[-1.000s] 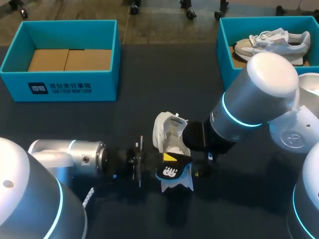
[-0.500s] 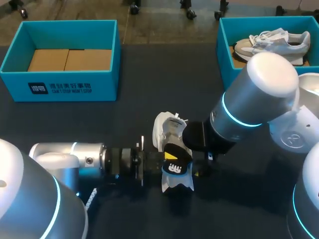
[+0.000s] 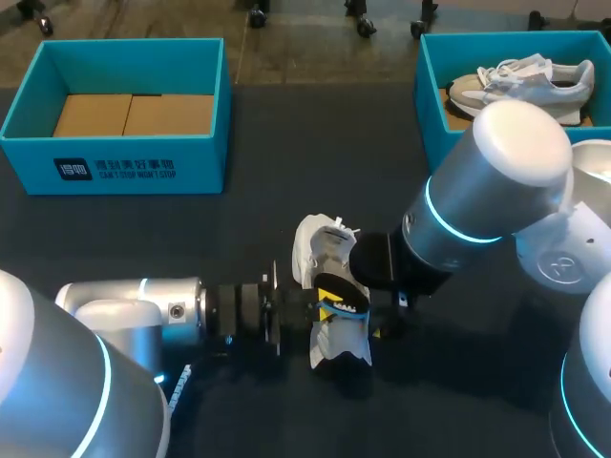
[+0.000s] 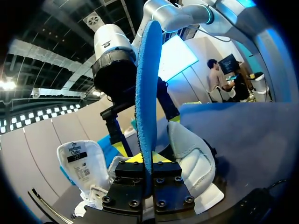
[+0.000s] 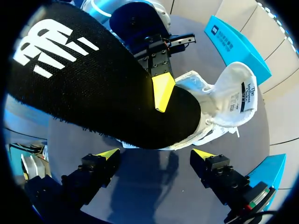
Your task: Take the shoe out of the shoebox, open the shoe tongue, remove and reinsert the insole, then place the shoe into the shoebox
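Here the insole (image 3: 340,301) is out of the white shoe (image 3: 340,345) and gripped in the left jaws, which close on its near end from both sides. In the left wrist view it stands on edge, a thin blue strip (image 4: 147,84) rising straight out from between the yellow fingertips (image 4: 134,158). The right wrist view shows its black upper face (image 5: 93,79) with a white logo, and one yellow fingertip (image 5: 162,91) of the left jaws pressed against it. Whether its far end touches the shoe, I cannot tell. The shoe lies on the dark surface (image 3: 286,143) near the front middle, between the two arms, just under and beside the insole. Its shoe tongue (image 3: 307,250) is folded back and open, with a printed label showing on its inner side (image 5: 239,93). In the left wrist view the shoe's white body (image 4: 191,161) sits just ahead of the jaws, with the tongue (image 4: 78,161) off to one side. The right jaws are open, their yellow fingertips (image 5: 108,154) set well apart over bare surface and holding nothing, and the shoe and insole lie just ahead of them. The left arm (image 3: 134,301) lies low along the front of the surface, and the right arm (image 3: 477,200) angles in over the shoe. At the far left corner stands a blue shoebox (image 3: 115,167) with cardboard (image 3: 134,113) in its bottom. At the far right another blue shoebox (image 3: 430,105) holds a grey-and-white sneaker (image 3: 520,81).
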`<state>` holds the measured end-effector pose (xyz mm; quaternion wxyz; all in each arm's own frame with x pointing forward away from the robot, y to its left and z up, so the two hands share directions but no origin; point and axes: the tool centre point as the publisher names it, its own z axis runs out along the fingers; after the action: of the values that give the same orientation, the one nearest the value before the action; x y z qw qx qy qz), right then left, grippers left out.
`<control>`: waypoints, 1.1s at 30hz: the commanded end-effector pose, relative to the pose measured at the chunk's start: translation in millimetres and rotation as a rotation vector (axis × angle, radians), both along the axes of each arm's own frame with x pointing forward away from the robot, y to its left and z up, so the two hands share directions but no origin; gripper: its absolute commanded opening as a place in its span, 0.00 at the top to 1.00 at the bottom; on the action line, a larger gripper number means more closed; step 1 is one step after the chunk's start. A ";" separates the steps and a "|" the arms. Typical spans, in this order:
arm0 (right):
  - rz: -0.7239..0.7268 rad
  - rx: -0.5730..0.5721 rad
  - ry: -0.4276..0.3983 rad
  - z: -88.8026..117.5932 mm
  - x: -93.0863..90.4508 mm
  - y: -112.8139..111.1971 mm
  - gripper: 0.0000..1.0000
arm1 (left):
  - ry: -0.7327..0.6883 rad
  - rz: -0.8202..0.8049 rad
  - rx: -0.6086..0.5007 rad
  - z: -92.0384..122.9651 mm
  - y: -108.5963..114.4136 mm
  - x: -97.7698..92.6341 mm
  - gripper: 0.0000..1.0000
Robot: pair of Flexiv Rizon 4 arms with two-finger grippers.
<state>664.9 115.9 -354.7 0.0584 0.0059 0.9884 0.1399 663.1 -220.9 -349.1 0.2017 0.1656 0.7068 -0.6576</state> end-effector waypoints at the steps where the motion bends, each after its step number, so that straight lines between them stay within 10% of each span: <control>1: 0.000 -0.001 -0.001 -1.3 -0.4 0.7 0.00 | 0.003 -0.001 0.007 -3.3 -2.0 1.5 1.00; 6: 0.000 -0.001 -0.001 -1.3 -0.4 0.7 0.00 | 0.009 -0.025 0.007 -2.2 2.5 1.8 1.00; 13: 0.000 -0.001 -0.001 -1.3 -0.4 0.7 0.00 | 0.000 -0.025 -0.015 5.9 6.0 2.9 0.64; 33: 0.000 -0.001 -0.001 -1.3 -0.4 0.7 0.00 | -0.075 -0.024 0.000 39.7 -4.7 -10.0 0.64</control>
<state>664.9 115.9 -354.7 0.0584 0.0059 0.9884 0.1399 655.9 -224.9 -314.3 0.2167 0.2012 0.6928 -0.6577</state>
